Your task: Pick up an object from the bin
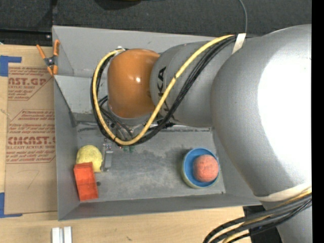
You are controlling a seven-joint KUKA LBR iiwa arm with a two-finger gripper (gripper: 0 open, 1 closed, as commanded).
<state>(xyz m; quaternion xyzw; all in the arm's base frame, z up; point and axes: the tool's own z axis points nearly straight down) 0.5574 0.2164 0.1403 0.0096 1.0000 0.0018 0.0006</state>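
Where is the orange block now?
The orange block lies in the lower-left corner of the bin in the camera view, just below the yellow ball, left of the blue cup.

Grey bin point(152, 178), loose contents counted: four things in all. Balls: two. One is a yellow ball point(88, 155), slightly lumpy; the other is a pinkish-red ball point(205, 167). Blocks: one, an orange-red block point(85, 182), rectangular. Cups: one, a round blue cup point(188, 169), with the pinkish-red ball sitting in it.
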